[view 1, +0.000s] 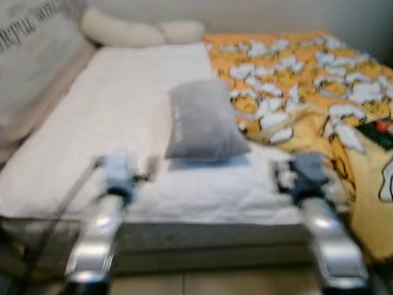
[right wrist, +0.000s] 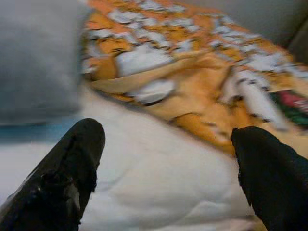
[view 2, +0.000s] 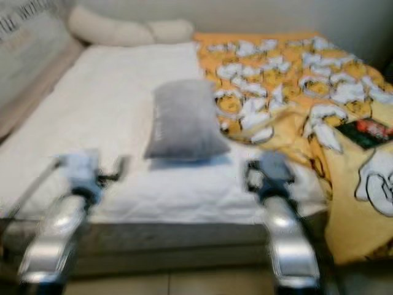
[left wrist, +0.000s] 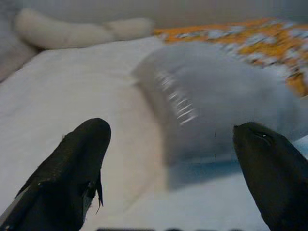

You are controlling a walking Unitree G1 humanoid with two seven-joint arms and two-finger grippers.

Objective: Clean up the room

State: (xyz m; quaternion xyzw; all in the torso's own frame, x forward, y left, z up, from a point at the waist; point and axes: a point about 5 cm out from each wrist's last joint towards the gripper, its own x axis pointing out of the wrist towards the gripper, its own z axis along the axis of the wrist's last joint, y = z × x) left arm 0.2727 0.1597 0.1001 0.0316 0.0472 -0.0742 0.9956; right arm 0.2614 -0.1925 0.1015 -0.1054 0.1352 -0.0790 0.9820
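Observation:
A grey pillow (view 1: 202,123) lies in the middle of a bed with a white sheet (view 1: 116,110). An orange blanket with white cartoon figures (view 1: 307,80) is bunched over the bed's right half and hangs off the front corner. My left gripper (left wrist: 168,163) is open over the sheet near the front edge, with the pillow (left wrist: 216,101) just beyond its fingers. My right gripper (right wrist: 166,168) is open too, over the sheet to the pillow's right, facing the blanket's edge (right wrist: 192,82). Both silver arms (view 1: 101,227) reach forward from the foot of the bed.
Two cream pillows (view 1: 135,31) lie at the head of the bed against the wall. A padded side panel with writing (view 1: 31,55) runs along the bed's left. A dark printed item (view 2: 365,132) rests on the blanket at the right. Tiled floor (view 1: 202,283) lies below.

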